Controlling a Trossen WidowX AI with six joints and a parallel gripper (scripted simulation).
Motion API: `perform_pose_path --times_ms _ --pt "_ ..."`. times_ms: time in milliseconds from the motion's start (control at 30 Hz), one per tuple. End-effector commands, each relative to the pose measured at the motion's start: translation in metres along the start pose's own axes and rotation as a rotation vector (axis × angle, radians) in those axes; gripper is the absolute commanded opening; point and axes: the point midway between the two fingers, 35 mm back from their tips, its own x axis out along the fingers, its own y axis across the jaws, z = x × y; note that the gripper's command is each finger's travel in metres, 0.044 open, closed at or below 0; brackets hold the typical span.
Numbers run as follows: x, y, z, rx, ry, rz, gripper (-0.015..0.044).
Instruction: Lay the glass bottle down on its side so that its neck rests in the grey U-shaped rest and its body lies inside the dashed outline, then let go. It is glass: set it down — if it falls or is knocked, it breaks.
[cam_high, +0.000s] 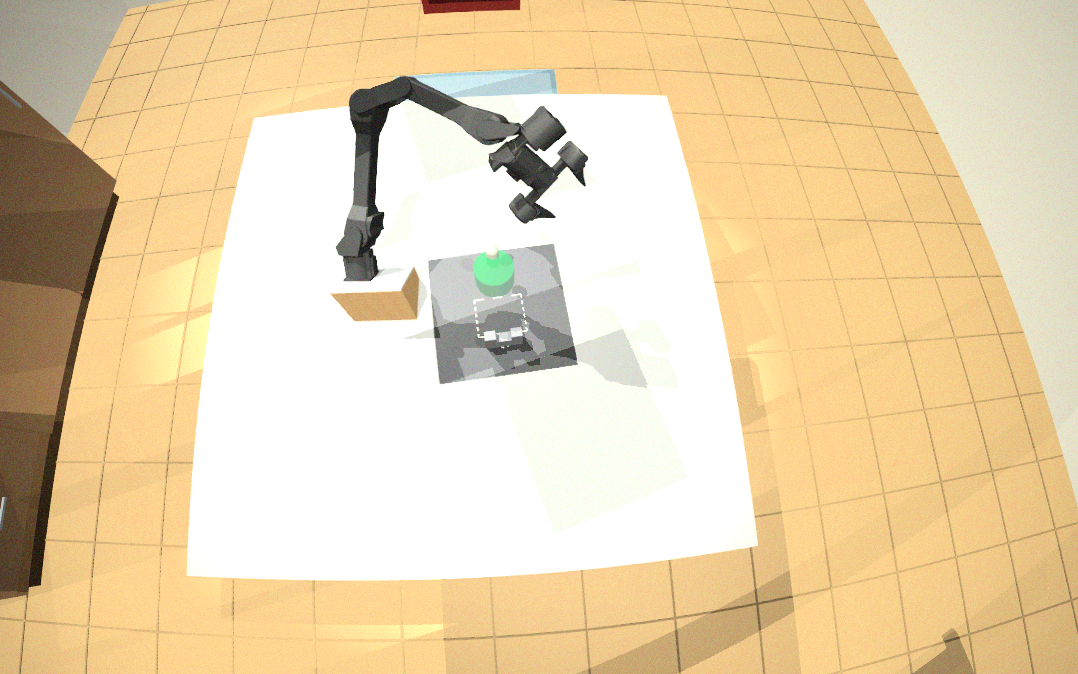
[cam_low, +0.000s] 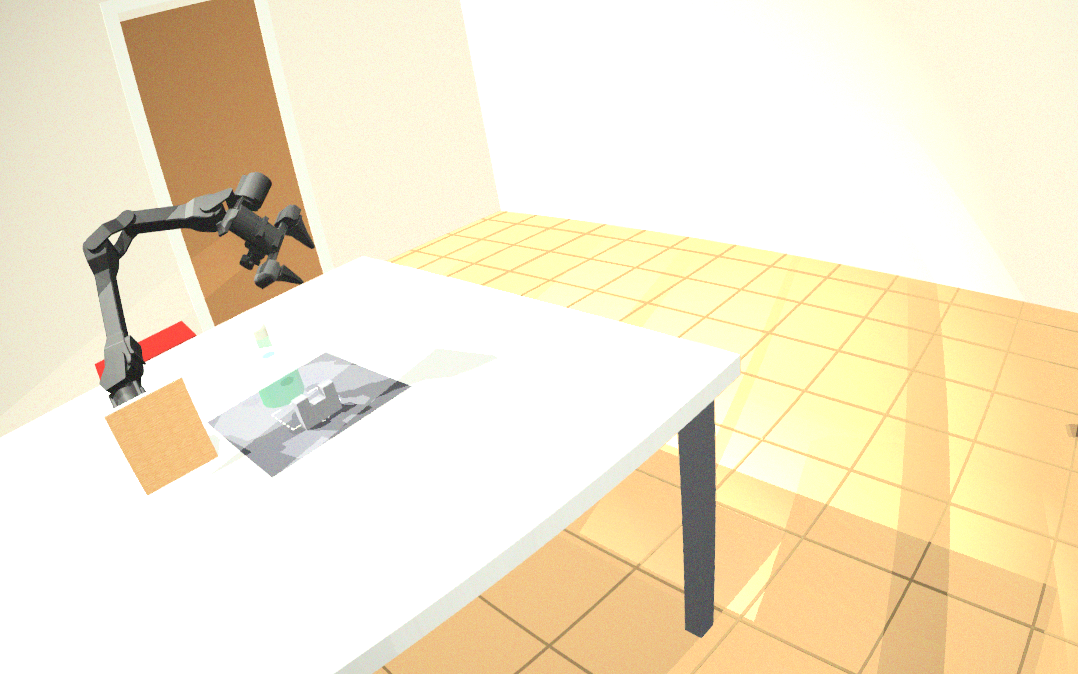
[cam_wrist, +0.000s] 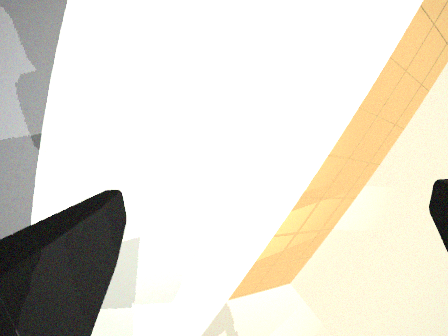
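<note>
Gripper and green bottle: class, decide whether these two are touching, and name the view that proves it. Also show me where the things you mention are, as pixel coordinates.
Apart. The top view shows it: white table lies between the open gripper's (cam_high: 569, 200) (cam_low: 307, 264) fingertips and the bottle (cam_high: 494, 270) (cam_low: 282, 389).

"Where's the glass bottle (cam_high: 493, 274) (cam_low: 282, 389)?"

"Upright on the dark grey mat (cam_high: 457, 361) (cam_low: 270, 457) (cam_wrist: 20, 185), green and see-through with a pale top. Seen from the top view, it's at twelve o'clock from the dashed outline (cam_high: 475, 316) (cam_low: 290, 425)."

"So it isn't lying down?"

"No, the white dashes mark a roughly square patch, and the body isn't laid inside."

"And the U-shaped rest (cam_high: 504, 337) (cam_low: 319, 403)?"

"Grey, at the outline's six o'clock side, notch facing up, with no neck in it."
</note>
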Motion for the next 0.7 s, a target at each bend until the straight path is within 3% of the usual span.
perform_pose_path --times_ms 0,267,400,667 --pt "-0.028 0.05 0.002 0.122 -0.033 0.094 0.044" --pt "-0.089 0.144 0.027 0.419 -0.13 0.211 0.044" --pt "-0.085 0.146 0.029 0.427 -0.143 0.264 0.044" --pt "-0.053 0.154 0.036 0.392 -0.224 0.626 0.044"
